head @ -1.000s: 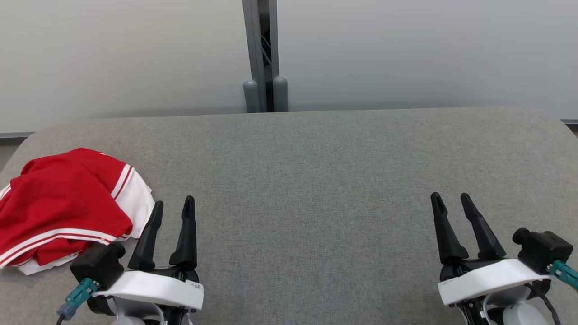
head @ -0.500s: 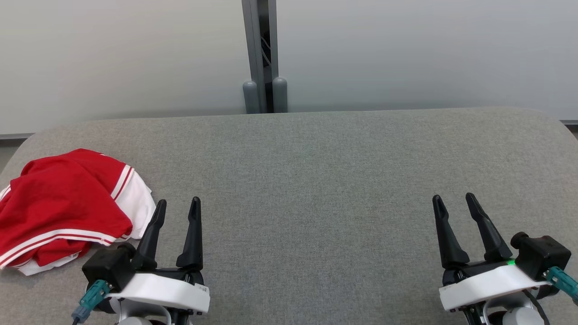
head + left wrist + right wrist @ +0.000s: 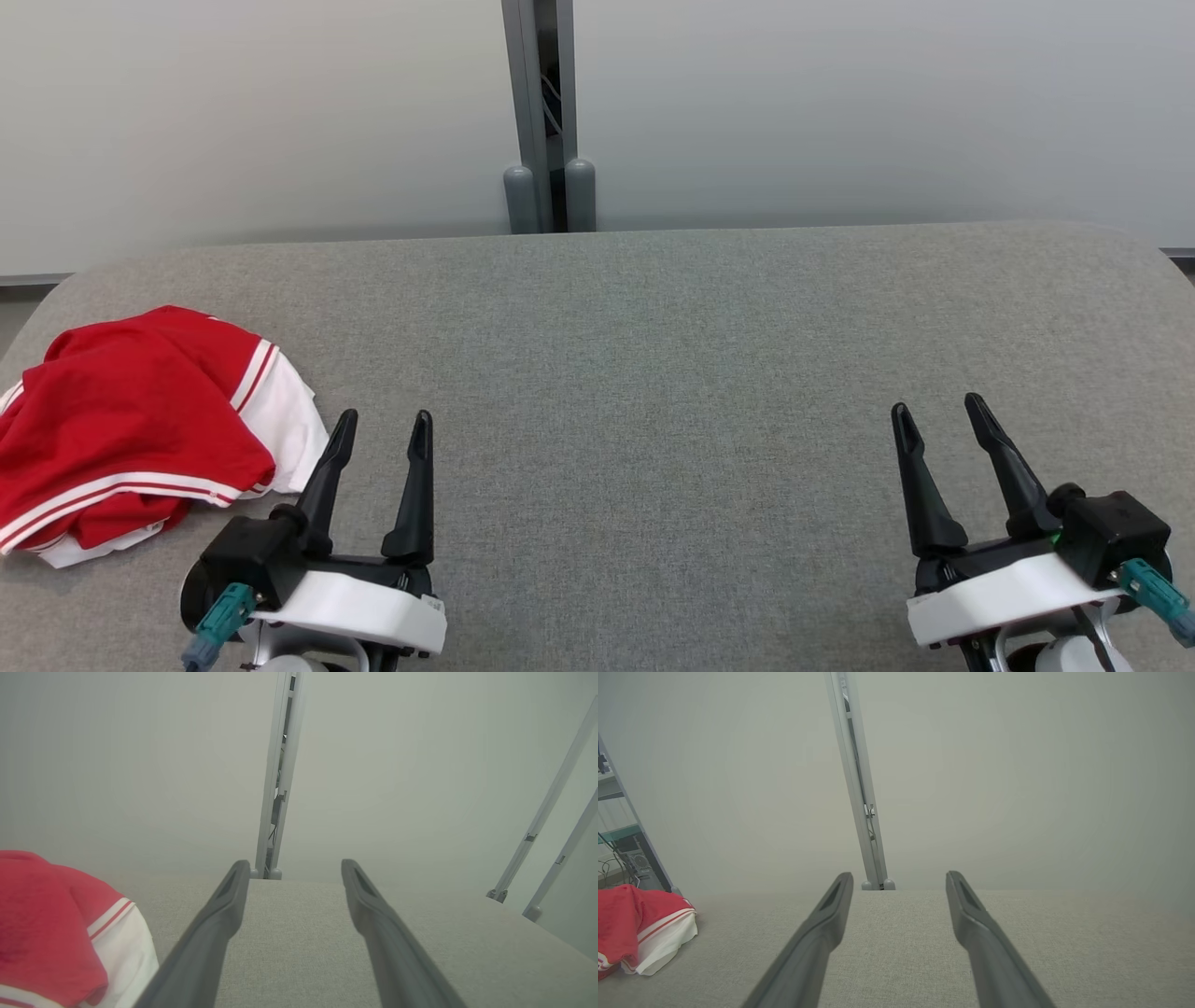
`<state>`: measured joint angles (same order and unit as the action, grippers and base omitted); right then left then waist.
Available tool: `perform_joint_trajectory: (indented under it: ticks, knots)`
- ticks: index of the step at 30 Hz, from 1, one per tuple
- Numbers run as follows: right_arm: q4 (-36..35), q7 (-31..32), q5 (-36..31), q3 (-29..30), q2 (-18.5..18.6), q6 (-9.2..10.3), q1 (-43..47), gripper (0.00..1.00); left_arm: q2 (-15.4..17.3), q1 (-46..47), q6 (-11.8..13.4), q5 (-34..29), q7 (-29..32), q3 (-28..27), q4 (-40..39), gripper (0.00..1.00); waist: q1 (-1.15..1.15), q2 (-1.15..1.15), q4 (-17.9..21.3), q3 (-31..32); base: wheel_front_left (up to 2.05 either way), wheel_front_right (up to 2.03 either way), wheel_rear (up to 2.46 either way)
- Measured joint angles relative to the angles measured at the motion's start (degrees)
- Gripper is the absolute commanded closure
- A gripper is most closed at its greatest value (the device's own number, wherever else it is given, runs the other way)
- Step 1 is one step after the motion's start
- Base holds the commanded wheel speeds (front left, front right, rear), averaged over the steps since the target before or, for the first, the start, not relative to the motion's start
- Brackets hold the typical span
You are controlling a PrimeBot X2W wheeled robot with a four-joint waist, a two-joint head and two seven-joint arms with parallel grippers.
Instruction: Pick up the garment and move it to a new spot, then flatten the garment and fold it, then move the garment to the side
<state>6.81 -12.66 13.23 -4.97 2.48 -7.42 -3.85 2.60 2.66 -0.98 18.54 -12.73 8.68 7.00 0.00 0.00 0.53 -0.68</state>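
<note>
Red and white garment lies bunched at the left edge of the grey surface. Left end effector sits just beside it, spread wide, empty. Right end effector is well apart, likewise wide and empty.

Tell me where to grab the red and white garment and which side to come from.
Grip the garment at its bunched white edge, the part nearest the open left gripper. Come from the side facing that gripper, low over the grey table: the garment lies crumpled at the table's left end, and that edge probably offers loose folds to pinch.
</note>
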Motion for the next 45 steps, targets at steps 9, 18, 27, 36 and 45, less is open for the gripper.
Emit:
perform_joint_trajectory:
  ticks: [9, 18, 27, 36, 45]
  knots:
    - [0.2, -1.1, -4.5, 0.0, 0.1, 0.00, 0.0, 0.00, 0.1, 0.1, -0.5, -3.9, -1.1, 0.8, -0.4, 0.00, 0.00, 0.00, 0.1, 0.0, 0.00, 0.00, 0.00]
    - [-0.2, -2.1, -8.6, -0.3, 0.1, 0.00, 0.1, 0.00, 0.1, 0.1, 0.4, -7.4, -2.2, 1.5, 0.1, 0.00, 0.00, 0.00, 0.2, 0.4, 0.00, 0.00, 0.00]
    - [0.0, -2.3, -9.3, -0.6, 0.2, 0.00, 0.4, 0.00, 0.2, 0.1, 0.9, -7.9, -2.3, 1.3, 1.0, 0.00, 0.00, 0.00, 0.2, 0.7, 0.00, 0.00, 0.00]
    - [0.3, -2.3, -9.1, -0.8, 0.2, 0.00, 0.4, 0.00, 0.1, 0.1, 0.8, -7.9, -2.4, 0.9, 1.9, 0.00, 0.00, 0.00, 0.2, 0.8, 0.00, 0.00, 0.00]
    - [0.3, -2.3, -9.1, -1.4, 0.2, -0.01, 0.5, 0.00, 0.1, 0.4, 1.0, -7.9, -2.4, 0.9, 1.7, 0.00, 0.00, 0.00, -2.6, 0.3, 0.00, 0.00, 0.00]
